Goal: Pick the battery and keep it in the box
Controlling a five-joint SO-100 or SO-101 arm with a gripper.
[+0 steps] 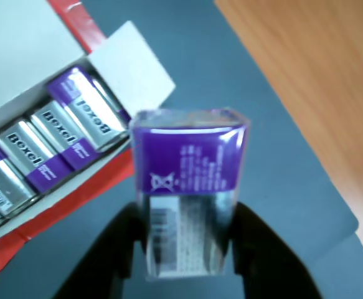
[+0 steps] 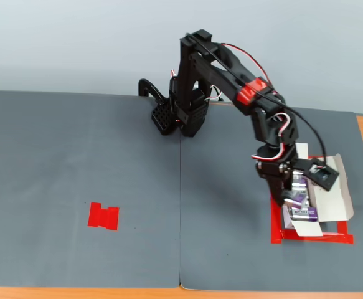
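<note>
1 battery (image 1: 190, 187) clamped in the hand (image 1: 187, 249) may snag the box (image 1: 131, 65) flap at upper left, missing its slot

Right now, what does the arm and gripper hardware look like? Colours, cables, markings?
The arm is black plastic with one red collar section. Loose red, white and black wires loop along its joints. The gripper has two plain black fingers with no visible markings.

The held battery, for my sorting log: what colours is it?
Purple upper part, silver lower part with printed label, clearest in the wrist view.
</note>
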